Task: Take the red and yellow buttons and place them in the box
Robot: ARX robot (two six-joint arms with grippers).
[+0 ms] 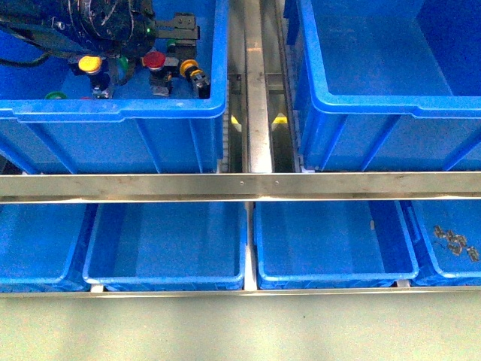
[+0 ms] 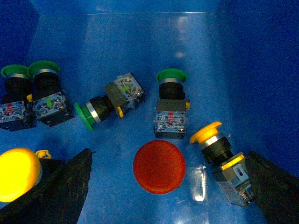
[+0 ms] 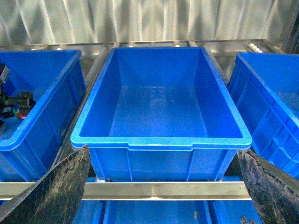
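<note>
In the left wrist view my open left gripper (image 2: pixel 168 196) hangs over the floor of the source crate (image 2: pixel 140 42). A red button (image 2: pixel 159 166) stands cap-up between its fingers. One yellow button (image 2: pixel 220 151) lies on its side close to one finger (image 2: pixel 275 189). Another yellow button (image 2: pixel 16 172) sits outside the other finger. In the front view my left arm (image 1: pixel 105 22) is down in that crate above the red button (image 1: pixel 154 60) and the yellow buttons (image 1: pixel 89 63). The box (image 3: pixel 161 107), empty, fills the right wrist view beyond my open right gripper (image 3: pixel 163 196). The same box (image 1: pixel 376 75) stands at the far right in the front view.
Several green-capped switches (image 2: pixel 170 100) lie around the red button. A steel channel (image 1: pixel 255 90) separates the two upper crates. A steel rail (image 1: pixel 240 186) crosses in front. Below it stand shallower blue crates (image 1: pixel 165 248); one holds small metal parts (image 1: pixel 455 242).
</note>
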